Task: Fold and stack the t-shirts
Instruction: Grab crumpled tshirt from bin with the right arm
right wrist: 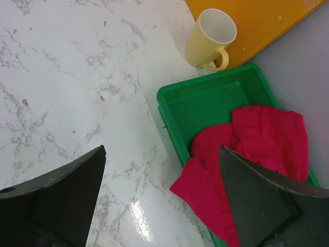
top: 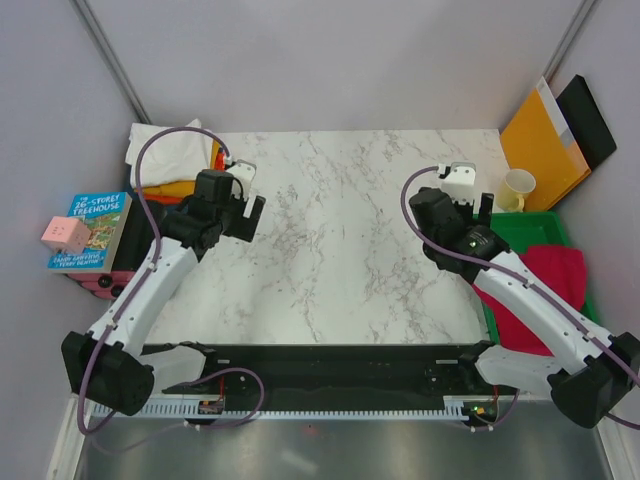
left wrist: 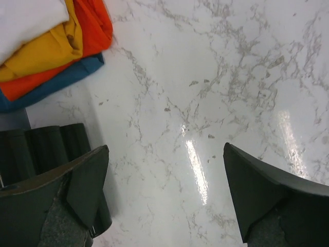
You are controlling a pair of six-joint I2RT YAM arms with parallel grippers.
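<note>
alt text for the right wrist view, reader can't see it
A crimson t-shirt lies crumpled in a green plastic tray, one part spilling over its wall onto the white marble table. A pale yellow mug stands beyond the tray by an orange envelope; the right gripper, open, frames the bottom edge.

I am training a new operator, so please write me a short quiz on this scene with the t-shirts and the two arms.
1. True or false: the crimson t-shirt lies fully inside the green tray.
2. Which shirt is at the bottom of the folded stack? A) the white one B) the yellow one C) the blue t-shirt
3. What do the left pincer and the right pincer hold?

Key
1. False: it spills over the rim onto the marble table.
2. C
3. Nothing; both stand open.
</note>
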